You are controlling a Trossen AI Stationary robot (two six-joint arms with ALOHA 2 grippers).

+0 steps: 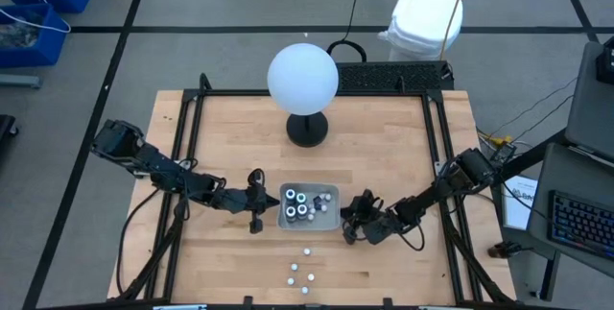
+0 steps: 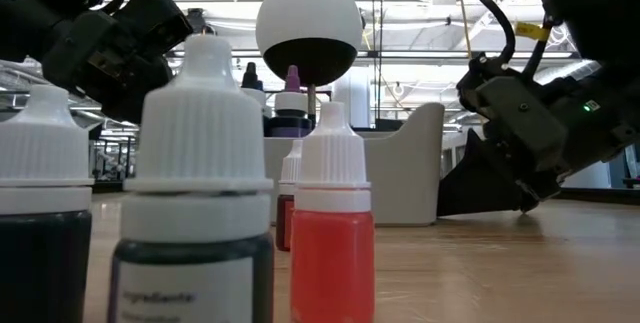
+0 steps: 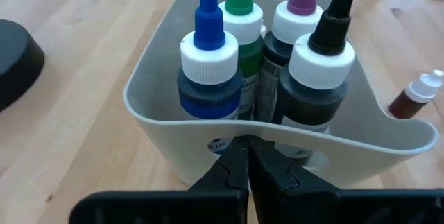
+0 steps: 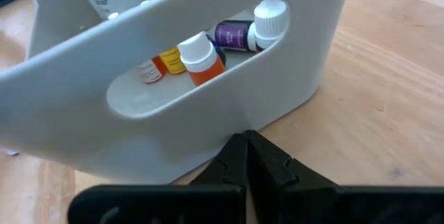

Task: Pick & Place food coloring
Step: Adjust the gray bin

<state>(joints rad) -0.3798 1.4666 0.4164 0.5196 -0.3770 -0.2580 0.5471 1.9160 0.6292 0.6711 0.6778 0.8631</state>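
Note:
The food coloring is a set of small bottles. Several large dark ones (image 3: 208, 78) with blue, green, purple and black tips stand upright in a pale grey tray (image 1: 309, 226), and small ones (image 4: 201, 61) lie on its floor. Other small white-capped bottles (image 1: 305, 270) stand on the wood near the table's near edge. My left gripper (image 1: 272, 202) is shut, its tips at the tray's left end wall (image 3: 173, 134). My right gripper (image 1: 348, 217) is shut, its tips at the tray's right end wall (image 4: 291, 64), below a handle slot. My left gripper's shut fingertips (image 3: 236, 156) point slantwise down at the tray's left end wall just under its rim (image 3: 229, 128); whether they touch it I cannot tell. My right gripper's shut fingertips (image 4: 239, 151) stand at the foot of the tray's right end wall (image 4: 243, 123), below the slot; whether they touch it I cannot tell. The tray rests flat on the table.
A big white globe on a black base (image 1: 303, 80) stands behind the tray at mid-table. A black frame (image 1: 307, 91) runs along the far edge and both sides. Bare wood lies on both sides of the loose bottles at the near edge.

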